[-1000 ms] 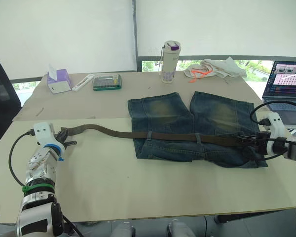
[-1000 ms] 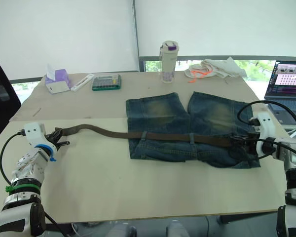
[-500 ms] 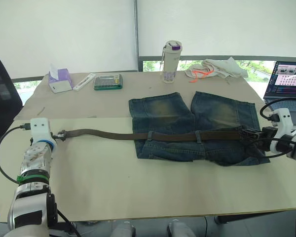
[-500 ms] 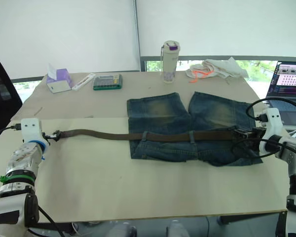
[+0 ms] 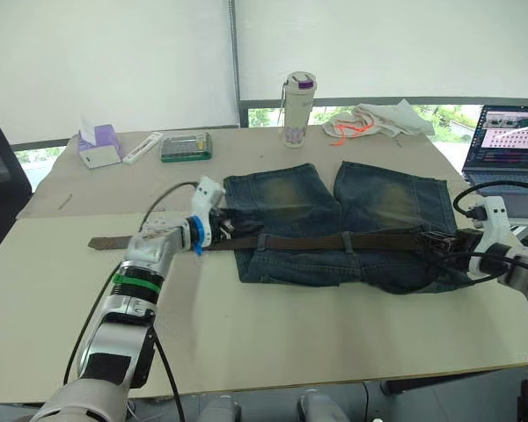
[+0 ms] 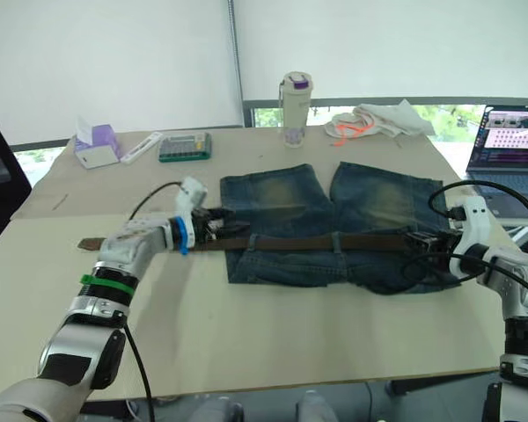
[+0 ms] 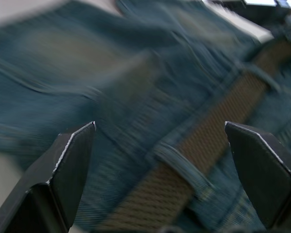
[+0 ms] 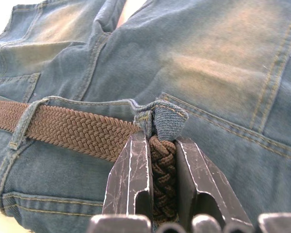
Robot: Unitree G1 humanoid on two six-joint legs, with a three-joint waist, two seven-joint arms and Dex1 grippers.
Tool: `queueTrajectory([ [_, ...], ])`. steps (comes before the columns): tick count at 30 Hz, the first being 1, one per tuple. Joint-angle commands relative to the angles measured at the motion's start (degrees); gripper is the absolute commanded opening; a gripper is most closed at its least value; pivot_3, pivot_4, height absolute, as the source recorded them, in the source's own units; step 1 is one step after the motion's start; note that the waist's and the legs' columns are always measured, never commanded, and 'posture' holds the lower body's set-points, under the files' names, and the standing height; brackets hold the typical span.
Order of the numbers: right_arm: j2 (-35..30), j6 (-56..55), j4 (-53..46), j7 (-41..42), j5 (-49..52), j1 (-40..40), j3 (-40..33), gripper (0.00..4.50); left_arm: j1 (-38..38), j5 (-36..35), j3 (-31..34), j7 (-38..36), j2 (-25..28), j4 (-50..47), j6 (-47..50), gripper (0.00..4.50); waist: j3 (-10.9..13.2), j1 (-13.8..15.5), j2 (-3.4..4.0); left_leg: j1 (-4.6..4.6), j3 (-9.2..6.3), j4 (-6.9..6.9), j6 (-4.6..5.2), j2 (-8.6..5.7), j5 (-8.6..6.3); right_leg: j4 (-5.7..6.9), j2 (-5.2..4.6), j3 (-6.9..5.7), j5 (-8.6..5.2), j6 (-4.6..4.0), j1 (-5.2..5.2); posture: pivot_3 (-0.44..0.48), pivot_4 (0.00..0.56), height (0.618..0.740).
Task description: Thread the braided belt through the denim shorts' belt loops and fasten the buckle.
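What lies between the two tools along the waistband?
In the left eye view, between left tool and right tool: the belt running under loops on the shorts.

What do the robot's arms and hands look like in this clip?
Both arms are silver-grey metal with black joints. The left arm has a green band, a blue ring at the wrist, a white camera block and a looping black cable. The right hand is black, behind a white block with black cables. The fingers are black and scuffed.
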Motion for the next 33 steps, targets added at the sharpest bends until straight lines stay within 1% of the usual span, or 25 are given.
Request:
queueTrajectory([
  [1,-0.1,0.5,-4.2,-0.7,2.2,0.7,-3.2,0.22,-3.3,4.5,-2.5,-2.9,-0.8,6.9,-5.7,4.50,0.0,0.1,0.01,0.00,0.00,0.00,0.00,-0.01,0.00,-0.01,-0.01,0.00,0.00,0.00,0.01,0.000,0.150,0.740],
  [3,0.0,0.9,-5.5,-1.4,2.7,1.6,-3.8,0.22,-4.2,6.0,-3.6,-5.2,-1.4,10.4,-7.1,4.50,0.0,0.1,0.00,-0.02,0.00,0.00,0.00,-0.02,0.00,-0.07,-0.02,0.00,0.00,0.01,0.04,0.000,0.150,0.740],
  [6,0.1,1.6,-7.7,-2.4,3.7,3.0,-5.1,0.22,-5.3,8.4,-4.3,-6.3,-2.3,15.2,-10.8,3.76,0.0,0.3,-0.01,-0.06,0.01,0.01,0.00,-0.06,0.00,-0.12,-0.07,0.01,0.00,0.02,0.03,0.000,0.150,0.740],
  [9,0.4,2.0,-9.2,-3.3,4.3,4.2,-5.9,0.22,-6.4,8.0,-2.3,-7.0,-4.0,18.0,-14.3,2.75,0.0,0.6,-0.01,-0.06,0.00,0.06,0.00,-0.06,0.00,-0.09,-0.08,0.01,0.00,0.02,0.04,0.000,0.150,0.740],
  [10,0.6,2.1,-9.4,-3.5,4.4,4.6,-6.1,0.22,-6.8,6.8,-0.9,-7.6,-4.7,18.5,-14.0,2.37,0.0,0.8,-0.02,-0.05,0.00,0.09,0.00,-0.06,0.00,-0.07,-0.08,0.01,0.00,0.02,0.04,0.000,0.150,0.740],
  [12,0.9,2.0,-9.8,-3.9,4.5,5.3,-6.2,0.22,-7.5,4.5,2.1,-8.0,-6.0,19.5,-12.4,1.75,0.0,1.1,-0.02,-0.05,0.00,0.10,0.00,-0.06,0.00,-0.06,-0.07,0.01,-0.01,0.03,0.04,0.000,0.150,0.740],
  [15,1.3,1.9,-10.0,-4.2,4.7,5.6,-6.2,0.22,-7.7,4.8,3.8,-7.6,-6.4,21.0,-14.0,0.73,0.0,1.2,-0.02,-0.07,0.00,0.11,0.01,-0.06,0.00,-0.05,-0.07,0.00,-0.02,0.04,0.03,0.000,0.150,0.740],
  [17,1.9,1.2,-9.5,-4.4,4.5,4.9,-5.5,0.22,-8.5,5.3,5.1,-5.6,-6.3,23.3,-15.7,0.08,0.0,1.3,-0.03,-0.06,0.01,0.11,0.01,-0.05,0.00,-0.04,-0.06,0.01,-0.01,0.04,0.03,0.000,0.150,0.740],
  [18,2.3,0.9,-9.2,-4.4,4.4,4.6,-5.0,0.22,-9.0,6.0,5.5,-4.4,-6.3,24.5,-17.0,0.00,0.0,1.2,-0.03,-0.04,0.00,0.11,0.01,-0.05,0.00,-0.02,-0.06,0.01,-0.02,0.04,0.03,0.000,0.150,0.740],
  [20,3.1,0.0,-8.6,-4.2,3.9,3.6,-3.6,0.22,-10.0,7.4,5.5,-2.7,-6.3,26.7,-19.9,0.00,0.0,1.2,-0.03,-0.03,0.00,0.11,0.01,-0.04,0.00,-0.01,-0.05,0.01,-0.02,0.04,0.03,0.000,0.150,0.740],
  [23,5.8,-2.7,-5.9,-4.6,2.0,0.3,-0.4,0.22,-12.7,9.1,6.4,3.2,-6.6,31.0,-24.6,0.00,0.1,0.8,-0.10,0.00,0.02,0.11,0.01,-0.04,0.00,0.01,-0.04,0.02,-0.01,0.04,0.03,0.000,0.150,0.740],
  [25,8.7,-8.8,0.2,-6.2,-2.2,-4.2,3.1,0.22,-15.1,13.1,4.9,11.3,-6.5,33.9,-30.2,0.00,0.1,0.6,-0.21,0.02,0.01,0.12,0.01,-0.04,0.00,0.04,-0.03,0.02,-0.01,0.04,0.02,0.000,0.150,0.740],
  [27,10.6,-15.1,6.3,-7.0,-6.1,-8.3,5.7,0.22,-17.3,14.9,4.9,15.7,-6.8,35.8,-32.6,0.00,0.1,0.5,-0.25,0.01,0.00,0.13,0.00,-0.04,0.00,0.08,-0.03,0.02,-0.01,0.04,-0.01,0.000,0.150,0.740],
  [31,14.0,-27.6,19.9,-8.4,-10.7,-17.0,7.5,0.22,-21.4,15.1,7.8,22.2,-7.5,38.2,-33.6,0.00,0.2,0.4,-0.29,-0.01,0.00,0.13,0.00,-0.09,0.00,0.41,-0.08,0.02,-0.01,0.04,-0.05,0.000,0.150,0.740],
  [33,15.3,-37.3,27.9,-9.9,-12.3,-21.6,6.7,0.22,-23.1,15.6,8.8,24.7,-7.4,38.7,-35.2,0.00,0.2,0.2,-0.29,-0.01,-0.01,0.12,-0.01,-0.09,0.00,0.44,-0.09,0.02,-0.01,0.04,-0.06,0.000,0.150,0.740],
])
